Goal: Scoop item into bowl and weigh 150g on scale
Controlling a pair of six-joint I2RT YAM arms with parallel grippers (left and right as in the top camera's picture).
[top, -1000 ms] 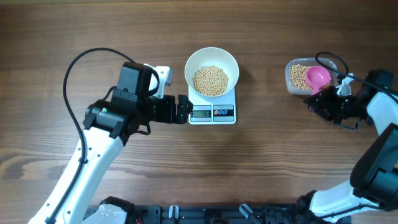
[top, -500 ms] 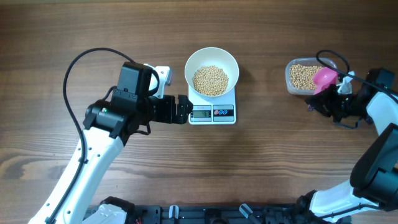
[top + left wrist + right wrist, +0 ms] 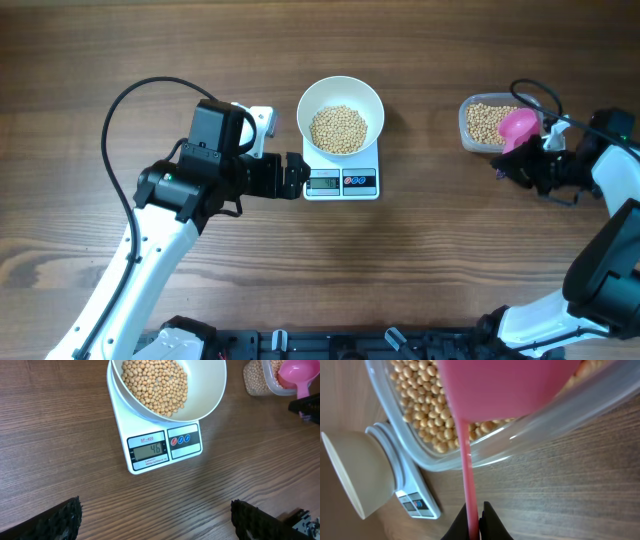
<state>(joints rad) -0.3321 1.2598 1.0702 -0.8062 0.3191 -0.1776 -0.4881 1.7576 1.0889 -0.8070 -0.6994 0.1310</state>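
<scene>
The scale (image 3: 341, 183) sits mid-table (image 3: 400, 270), its display along the near edge. The bowl (image 3: 341, 90) stands on its platform, overhanging the far side, with beans (image 3: 338, 128) heaped in it. The left gripper (image 3: 296, 175) lies just left of the scale, level with the display. Well to the right stands a tub (image 3: 466, 125) holding more beans (image 3: 485, 122). The scoop (image 3: 520, 125) has its head in the tub's right end, and its handle runs out over the near rim to the right gripper (image 3: 508, 166), just before the tub.

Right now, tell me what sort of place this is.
Probably a robot test bench staged for kitchen weighing: robot arms at a wooden table, a digital scale bearing a white bowl of beans.
</scene>
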